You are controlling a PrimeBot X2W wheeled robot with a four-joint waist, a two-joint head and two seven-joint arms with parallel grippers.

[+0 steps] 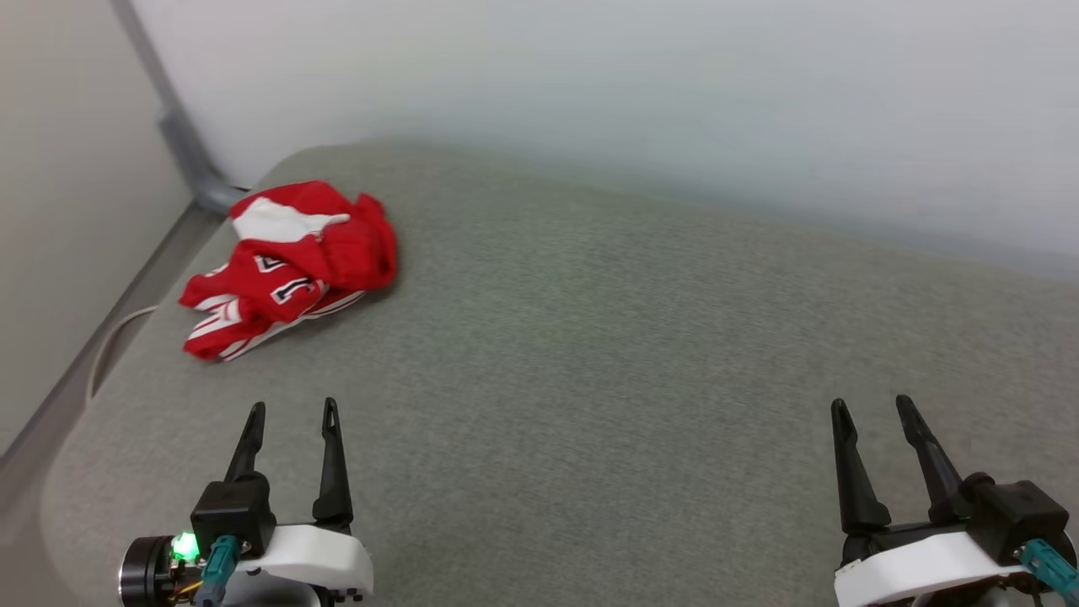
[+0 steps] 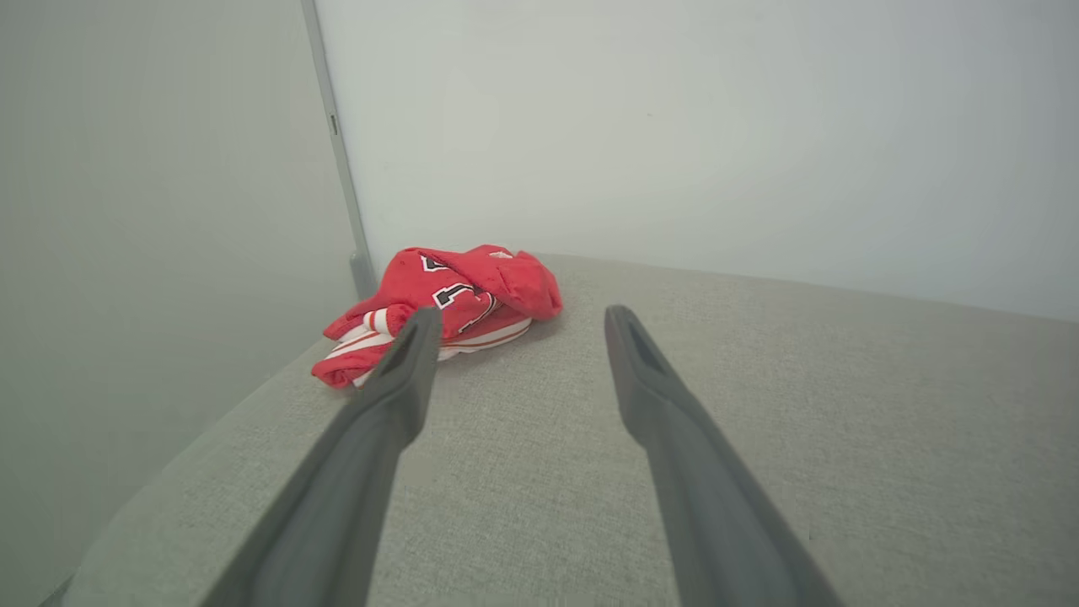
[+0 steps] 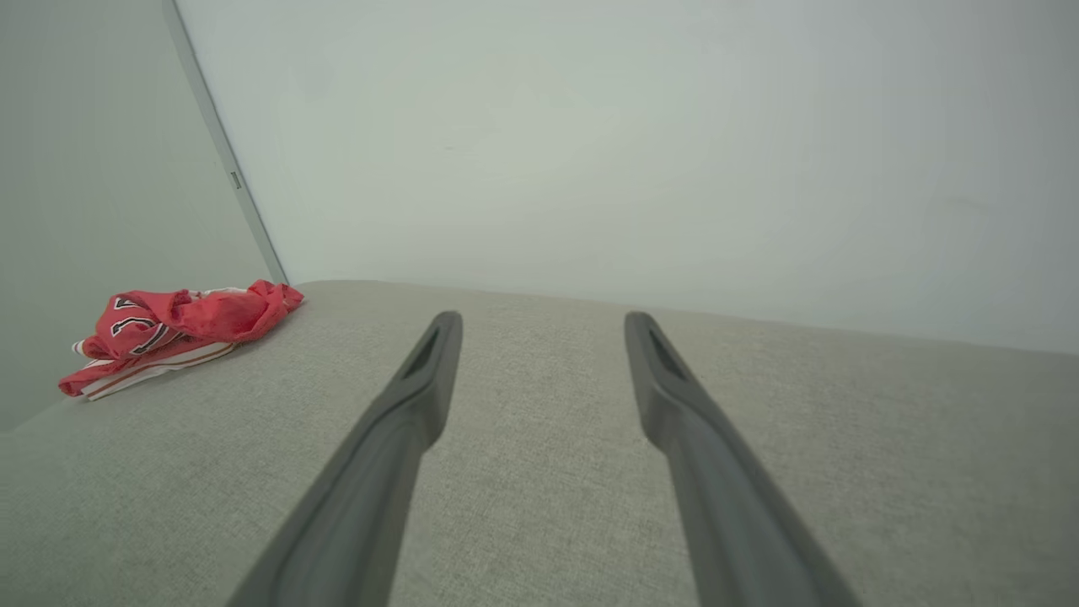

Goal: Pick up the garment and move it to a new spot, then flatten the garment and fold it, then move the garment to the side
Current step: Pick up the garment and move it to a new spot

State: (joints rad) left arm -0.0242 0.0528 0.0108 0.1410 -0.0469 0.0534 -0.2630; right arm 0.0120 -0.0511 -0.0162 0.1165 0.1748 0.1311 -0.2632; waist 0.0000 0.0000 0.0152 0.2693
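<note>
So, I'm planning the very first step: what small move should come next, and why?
Probably reach the left gripper forward and slightly left toward the garment. It lies crumpled and untouched near the far left corner of the grey surface; both grippers are open and empty, and the left one is far nearer than the right gripper.

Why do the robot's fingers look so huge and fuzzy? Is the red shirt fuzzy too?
Left wrist view: the left hand sits close to the wide lens, so its fingers loom soft; the red jersey looks fairly crisp. Head view: even light, only a faint shadow beside the jersey.
</note>
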